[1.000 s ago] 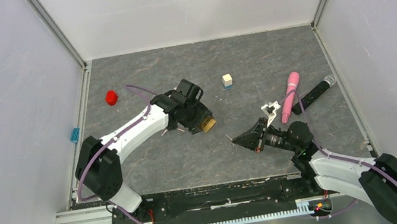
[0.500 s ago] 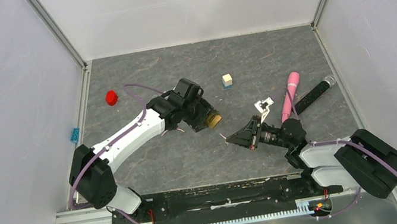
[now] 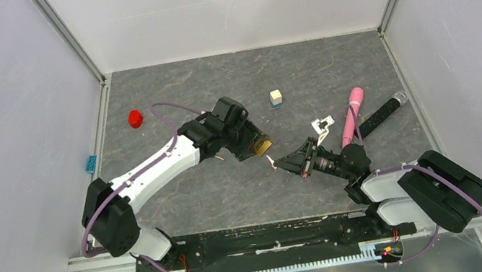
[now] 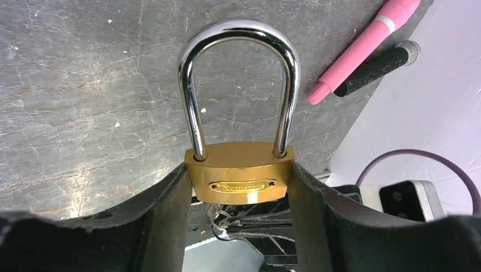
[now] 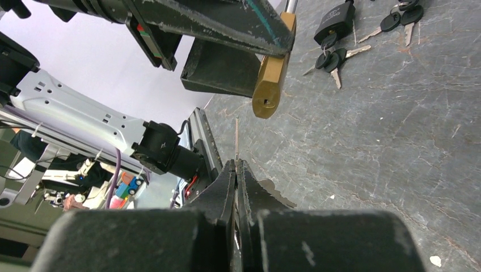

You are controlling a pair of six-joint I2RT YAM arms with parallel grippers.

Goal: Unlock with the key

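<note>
Left wrist: brass padlock (image 4: 240, 170), arched chrome shackle (image 4: 238, 29) | right wrist: thin key (image 5: 236, 139)

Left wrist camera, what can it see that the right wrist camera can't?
Only the left wrist view shows the whole shiny shackle, pushed in at both ends, plus a pink microphone and a black microphone lying side by side. Only the right wrist view shows the key pinched in the shut right claw, pointing toward the keyhole but not yet in it, plus a black padlock with spare keys. Both show the brass padlock gripped by the left claw.
</note>
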